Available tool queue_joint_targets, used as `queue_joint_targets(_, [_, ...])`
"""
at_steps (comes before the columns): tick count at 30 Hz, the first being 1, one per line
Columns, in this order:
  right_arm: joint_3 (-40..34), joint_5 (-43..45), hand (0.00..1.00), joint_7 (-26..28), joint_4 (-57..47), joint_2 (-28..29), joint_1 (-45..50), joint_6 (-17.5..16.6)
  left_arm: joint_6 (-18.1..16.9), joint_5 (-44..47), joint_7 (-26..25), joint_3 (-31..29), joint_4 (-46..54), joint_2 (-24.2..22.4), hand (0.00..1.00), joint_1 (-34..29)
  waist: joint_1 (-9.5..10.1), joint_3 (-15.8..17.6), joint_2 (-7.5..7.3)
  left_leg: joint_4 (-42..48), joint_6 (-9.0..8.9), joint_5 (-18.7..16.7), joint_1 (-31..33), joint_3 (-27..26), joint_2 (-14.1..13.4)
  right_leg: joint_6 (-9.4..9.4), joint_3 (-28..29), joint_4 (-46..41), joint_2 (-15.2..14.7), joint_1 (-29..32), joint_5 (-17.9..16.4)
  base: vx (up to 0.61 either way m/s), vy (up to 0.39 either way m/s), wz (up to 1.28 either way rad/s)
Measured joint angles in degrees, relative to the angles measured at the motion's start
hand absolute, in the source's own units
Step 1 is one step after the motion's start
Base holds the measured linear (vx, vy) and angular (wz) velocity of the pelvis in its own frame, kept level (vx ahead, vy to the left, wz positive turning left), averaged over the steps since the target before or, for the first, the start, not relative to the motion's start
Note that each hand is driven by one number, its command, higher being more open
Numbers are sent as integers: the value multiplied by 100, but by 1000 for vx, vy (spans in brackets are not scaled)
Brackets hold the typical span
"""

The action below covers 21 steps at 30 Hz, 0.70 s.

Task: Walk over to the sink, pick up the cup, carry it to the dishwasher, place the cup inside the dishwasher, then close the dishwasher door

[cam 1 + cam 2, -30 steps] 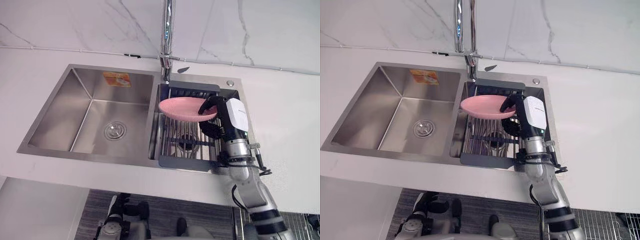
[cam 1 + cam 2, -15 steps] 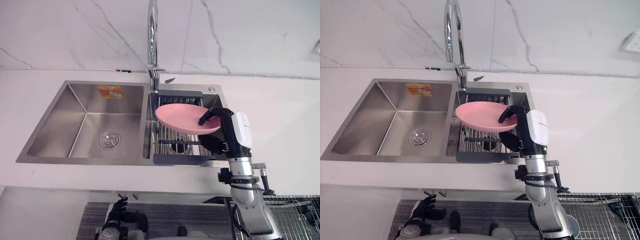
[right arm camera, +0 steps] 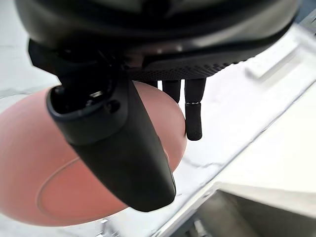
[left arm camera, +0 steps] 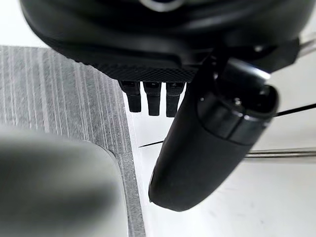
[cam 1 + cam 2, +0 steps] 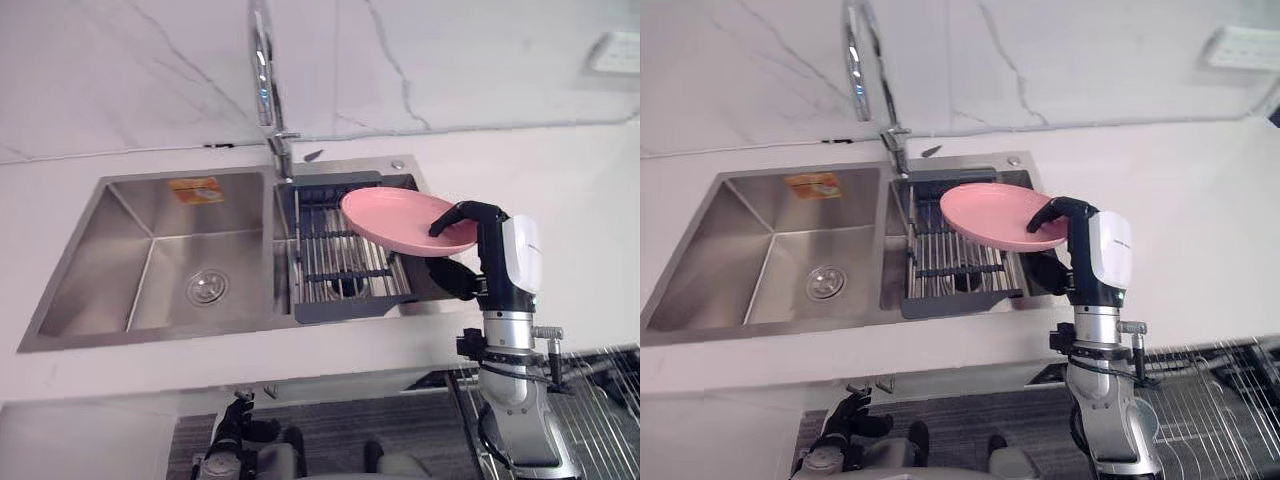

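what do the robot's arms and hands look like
The right arm is silver-grey, built of rounded metal segments with a dark collar at the wrist. The right hand is dark with a slim thumb and a smooth white cover. The left hand is black too, with a dotted texture on the palm edge, squared fingers in a row and a thick rounded thumb.

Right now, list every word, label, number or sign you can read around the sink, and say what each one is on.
Orange sticker on the back wall of the left basin: it has print, but too small and blurred to read.
Pink plate: no text to be seen.
Tap: no text to be seen.
Nothing else here can be read.
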State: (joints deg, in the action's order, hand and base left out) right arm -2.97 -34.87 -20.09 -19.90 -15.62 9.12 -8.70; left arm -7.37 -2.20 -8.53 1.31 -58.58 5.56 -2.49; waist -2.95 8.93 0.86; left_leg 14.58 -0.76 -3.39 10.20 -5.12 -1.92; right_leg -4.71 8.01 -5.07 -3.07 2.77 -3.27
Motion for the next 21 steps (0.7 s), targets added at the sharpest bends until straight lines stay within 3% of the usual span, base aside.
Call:
queue_joint_targets(4, [-41, -210, 30, 0, 174, 68, -192, 266, 43, 119, -34, -244, 36, 15, 90, -10, 32, 91, -53, 425, 114, -331, 123, -499, -57, -167, 658, -33, 44, 332, 218, -55, 142, -113])
queue_joint_targets(5, [-75, -299, 30, -2, 175, 119, -254, 358, 52, 175, -25, -334, 38, 72, 90, -12, 36, 148, -52, 524, 192, -398, 132, -770, -148, 46, 587, -65, 5, 447, 161, -93, 102, -101])
queue_joint_targets(6, [-83, -313, 30, -3, 185, 130, -311, 412, 50, 170, -15, -327, 35, 117, 90, -12, 28, 201, -25, 494, 244, -413, 125, -962, -220, 405, 382, -45, -49, 502, 136, -163, 153, -128])
queue_joint_targets(7, [-82, -365, 30, -5, 267, 141, -394, 432, 43, 173, 4, -341, 19, 164, 90, -6, 58, 268, -13, 440, 282, -420, 54, -1264, -358, 483, -106, -381, -154, 651, 54, -150, 116, -111])
queue_joint_targets(10, [2, -532, 30, 1, 364, 178, -425, 417, 70, 110, 104, -334, -72, 346, 90, -128, 108, 279, -116, 292, 343, -411, -204, -1806, -462, 426, -1045, -1560, -326, 789, -205, -108, 78, -103])
queue_joint_targets(12, [-12, -674, 30, -5, 362, 176, -424, 407, 82, 114, 58, -350, -71, 351, 90, -240, 143, 236, -174, 174, 219, -453, -319, -2106, -468, 363, -1380, -1327, -351, 507, -475, -38, -27, -88])
queue_joint_targets(13, [-27, -746, 30, -8, 378, 161, -420, 407, 86, 120, -27, -433, -72, 358, 90, -268, 175, 201, -214, 212, 142, -468, -283, -2190, -446, 138, -1326, -823, -348, 379, -442, -19, -61, -70])
queue_joint_targets(16, [-87, -750, 30, -10, 663, 175, -221, 450, 104, 109, -51, -482, -188, 449, 90, -439, 204, 63, -147, 103, 131, -343, -296, -1716, -344, 139, -1111, 9, -91, 85, 61, 39, -19, -53])
queue_joint_targets(21, [-352, -748, 30, -28, 690, 262, 360, 472, 114, 102, -55, -448, -326, 451, 90, -546, 204, -73, -142, -88, 163, -303, -568, -1665, -268, 52, -1068, 434, -61, -294, 281, 76, -17, -9])
